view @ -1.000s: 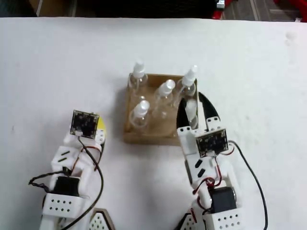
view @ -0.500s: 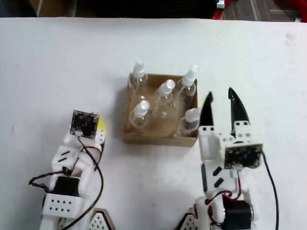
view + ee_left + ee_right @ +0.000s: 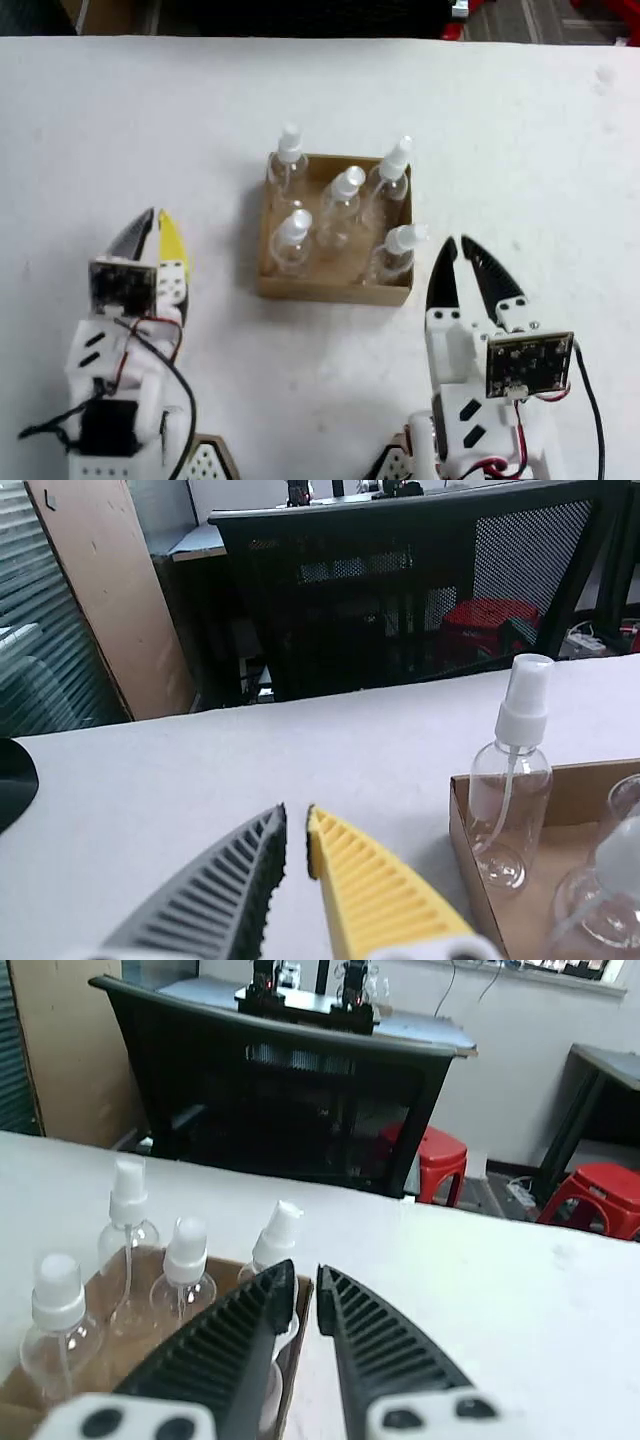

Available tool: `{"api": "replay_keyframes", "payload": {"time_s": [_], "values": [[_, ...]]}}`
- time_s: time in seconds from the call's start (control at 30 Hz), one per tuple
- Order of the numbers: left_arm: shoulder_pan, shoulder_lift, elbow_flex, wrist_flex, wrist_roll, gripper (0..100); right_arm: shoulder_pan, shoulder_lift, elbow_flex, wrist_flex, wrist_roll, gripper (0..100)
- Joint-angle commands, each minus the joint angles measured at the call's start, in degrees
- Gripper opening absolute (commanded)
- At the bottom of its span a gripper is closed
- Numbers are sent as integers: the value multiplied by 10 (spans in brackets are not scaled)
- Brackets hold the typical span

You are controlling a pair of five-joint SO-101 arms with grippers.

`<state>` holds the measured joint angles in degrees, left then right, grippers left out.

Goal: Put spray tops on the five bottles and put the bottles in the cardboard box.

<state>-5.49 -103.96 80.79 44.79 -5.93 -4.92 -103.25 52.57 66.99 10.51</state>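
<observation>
Wide bare stretch of white desk (image 3: 100, 120) along the left edge and the far edge. Near the front-left corner, yellow-and-grey left gripper (image 3: 157, 216), fingers pressed almost together on nothing, left of the box and apart from it.

At mid-desk, shallow square brown cardboard box (image 3: 330, 292), with open room on every side. Inside it, five small clear plastic bottles (image 3: 345, 200), all standing, each with a white spray top (image 3: 290, 135) on. Two by the far wall, one in the middle, two by the near wall.

Just off the box's front-right corner, black right gripper (image 3: 460, 248), fingers parted a little, empty, close to the nearest bottle (image 3: 395, 255) but not touching it. More open desk out to the right edge.

Since a second ago: left gripper swung up to point toward the far edge. Right gripper drawn back out of the box, off the front-right bottle, and narrowed again.
</observation>
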Motion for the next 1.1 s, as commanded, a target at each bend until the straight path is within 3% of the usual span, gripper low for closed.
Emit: {"api": "replay_keyframes", "payload": {"time_s": [0.0, 0.2, 0.53, 0.87, 1.07], "values": [[-4, -3, -71, 92, -7, 42, 11, -2, -22, 65, 0, 16], [-7, -3, -3, 141, -8, 40, 11, -2, 5, 99, 0, 18], [-7, -3, 154, 165, -8, 38, 12, -2, 168, 105, -4, 16], [-7, -3, 161, 290, -5, 41, 28, -1, 224, 161, -4, 16], [-7, -3, 161, 291, -7, 40, 89, -1, 312, 133, -4, 18]]}}
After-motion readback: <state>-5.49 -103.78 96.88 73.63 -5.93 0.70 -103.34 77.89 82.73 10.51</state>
